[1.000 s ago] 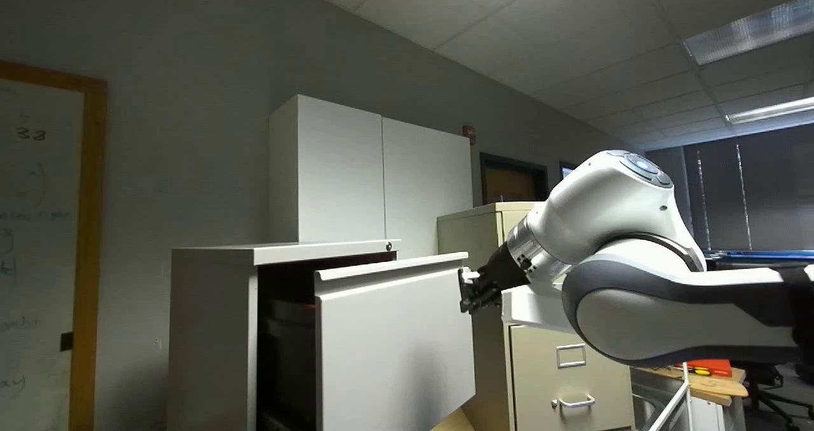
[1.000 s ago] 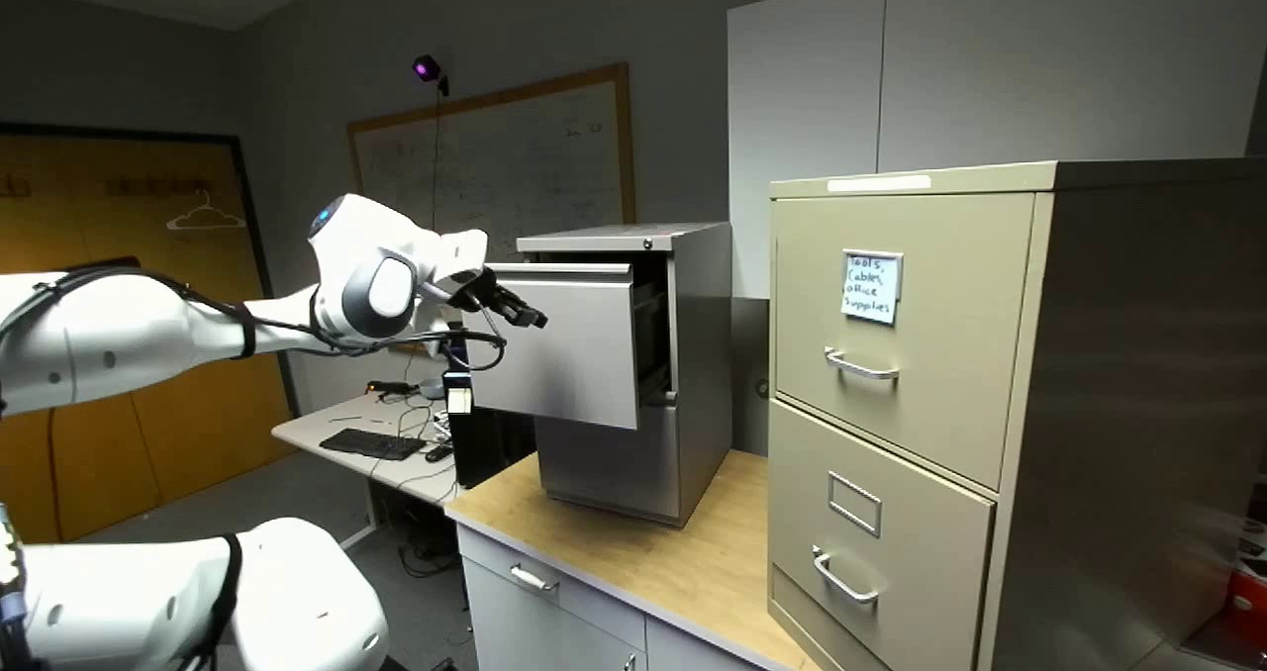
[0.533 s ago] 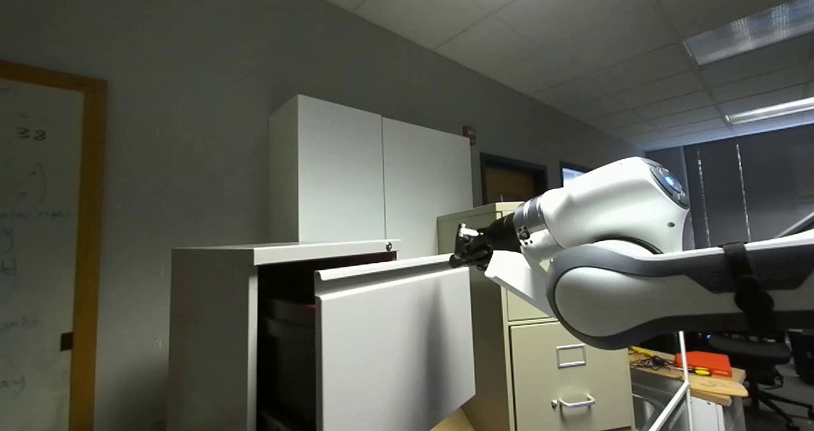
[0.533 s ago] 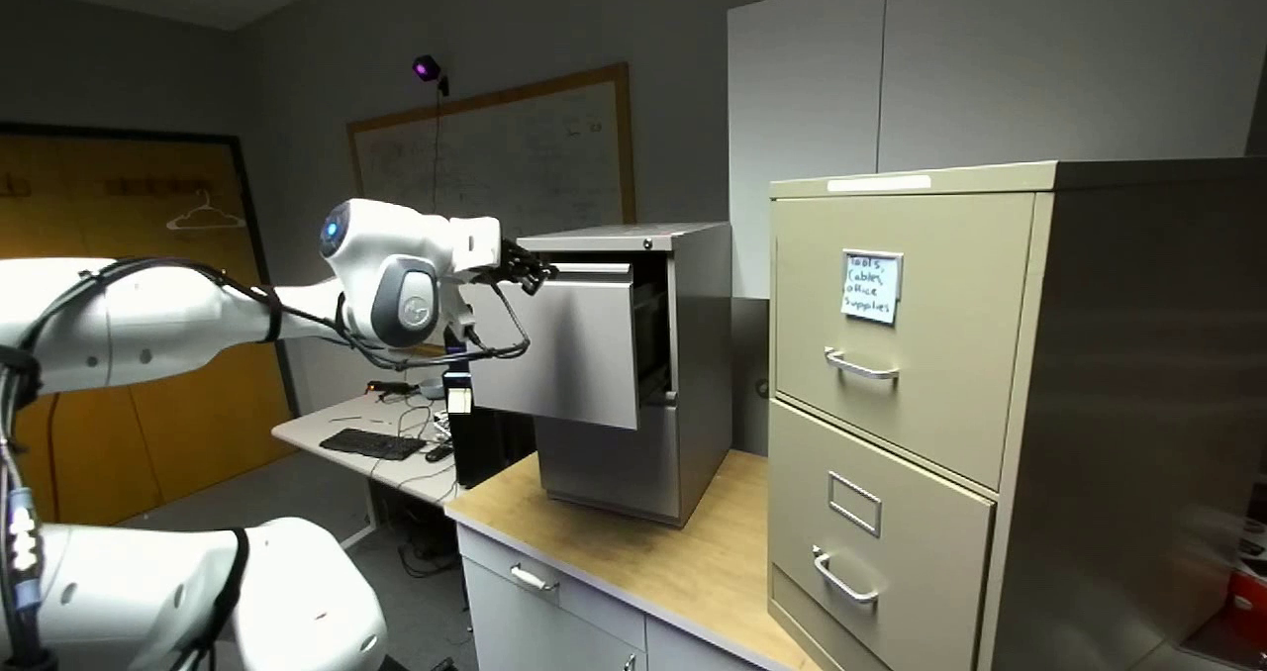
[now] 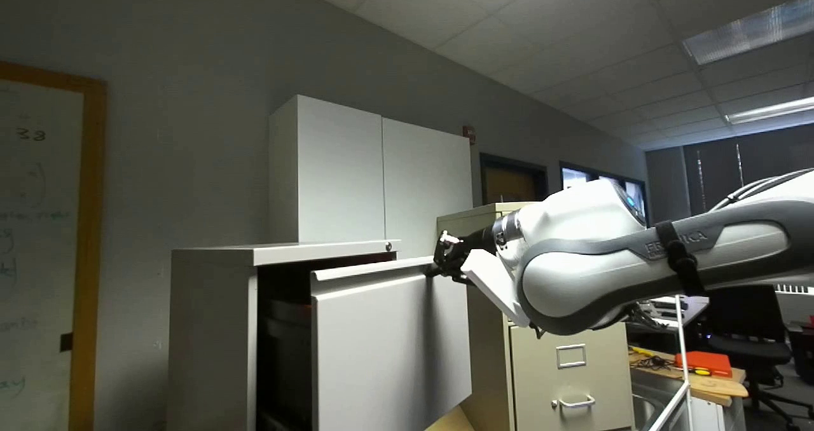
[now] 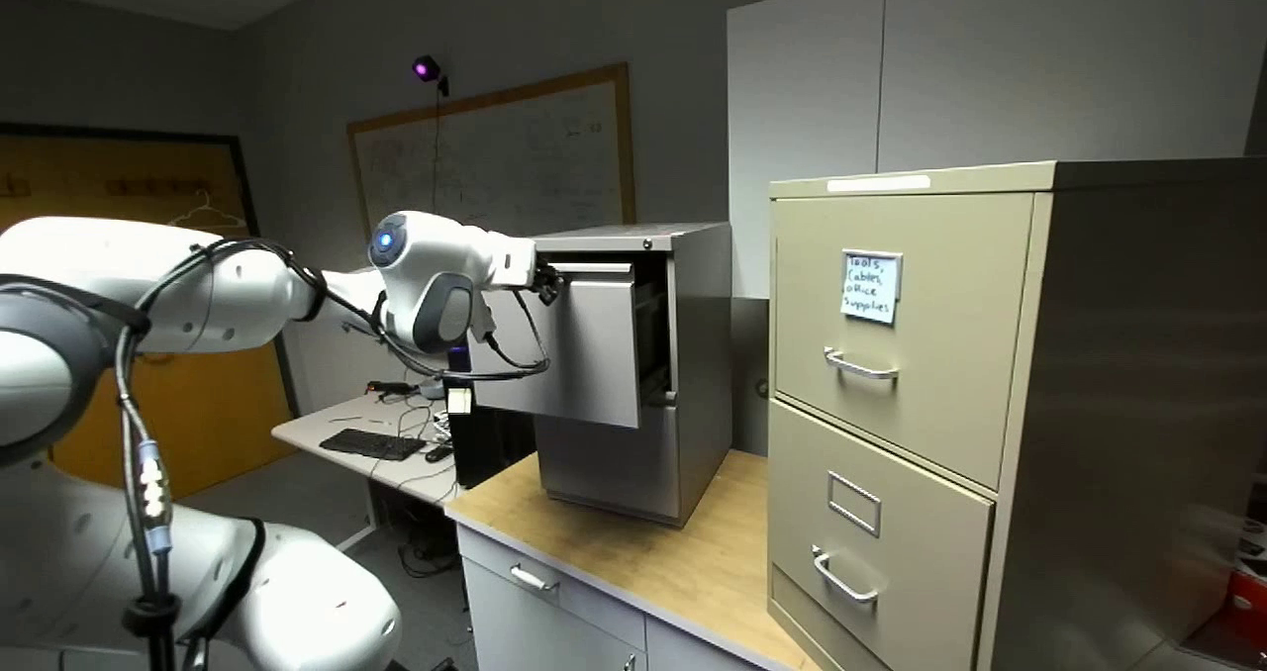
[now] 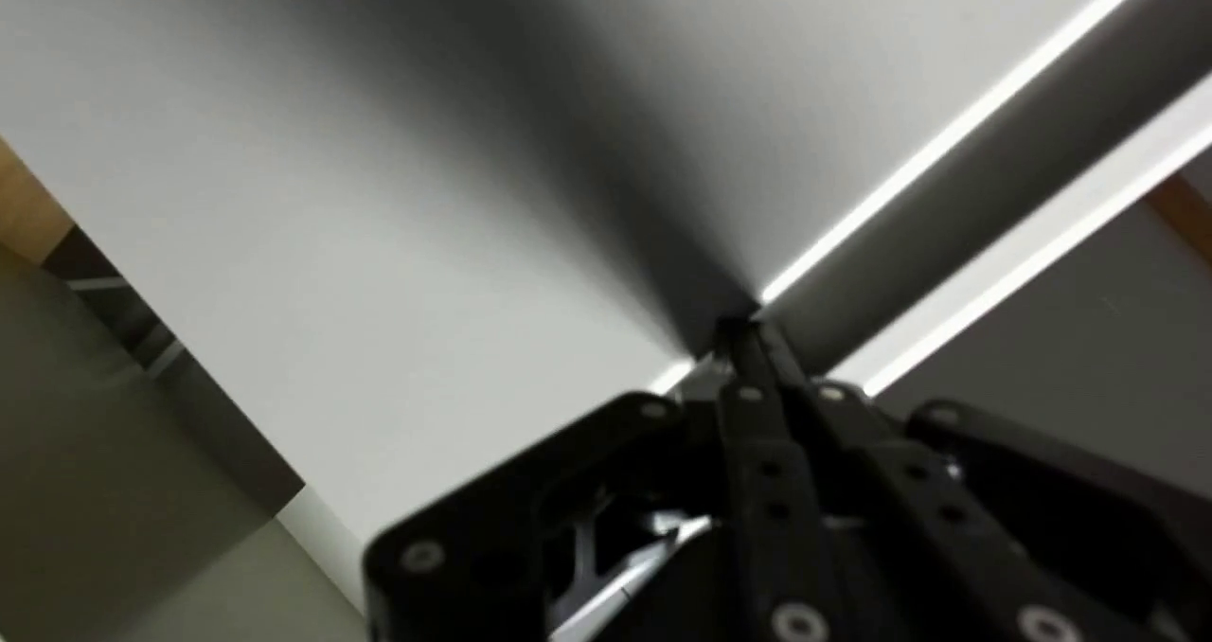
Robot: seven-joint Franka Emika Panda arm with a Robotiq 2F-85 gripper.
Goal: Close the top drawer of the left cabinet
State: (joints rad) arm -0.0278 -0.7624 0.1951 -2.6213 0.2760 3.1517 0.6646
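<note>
1. A wood-topped white counter [image 6: 693, 562] serves as a raised stand, presumably bringing its load within the robot's reach.
2. A tall, boxy, beige metal filing cabinet [image 6: 950, 404] stands off to one side, its visible drawers closed; nothing in the task calls for touching it.
3. The smooth white jointed arm [image 5: 572, 278] stretches out in front, lined up, it seems, for a straight push inward.
4. The low, boxy, light-grey left cabinet [image 6: 703, 374] sits on the counter, apart from the beige one.
5. Its wide, plain, flat-fronted white top drawer [image 5: 394, 348] juts out above a closed grey lower drawer [image 6: 609, 463], dark interior showing, so the closing is unfinished.
6. The black two-fingered gripper [image 7: 748, 329] is clenched, grasping nothing; a solid, narrow nose suits shoving, where no hold is needed.
7. Its slim black fingers [image 7: 753, 415] lie together, tips seemingly touching the drawer front at the long recessed channel [image 7: 994, 178] below its top edge. That hollow probably helps stop them slipping upward; steady, level pressure is called for.
</note>
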